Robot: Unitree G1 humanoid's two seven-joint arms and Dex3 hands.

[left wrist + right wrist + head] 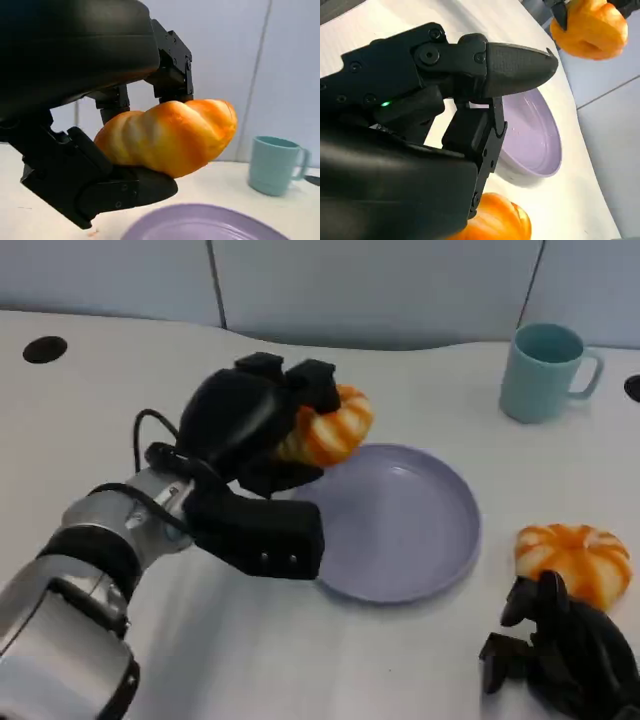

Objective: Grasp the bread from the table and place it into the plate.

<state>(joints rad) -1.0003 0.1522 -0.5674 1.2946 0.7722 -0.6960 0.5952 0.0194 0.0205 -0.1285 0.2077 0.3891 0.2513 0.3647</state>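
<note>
One glossy orange-and-white twisted bread (335, 426) clamped in left hand (262, 430) over lilac plate (400, 525)

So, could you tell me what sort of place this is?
Probably a lab or office test bench: a white table with a cable hole, grey partition panels behind, and toy-like bread, plate and mug.

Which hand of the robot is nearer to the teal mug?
Left. The right hand rests at the near table edge, below the teal mug; the left hand, holding a bread, is nearer, across the plate.
</note>
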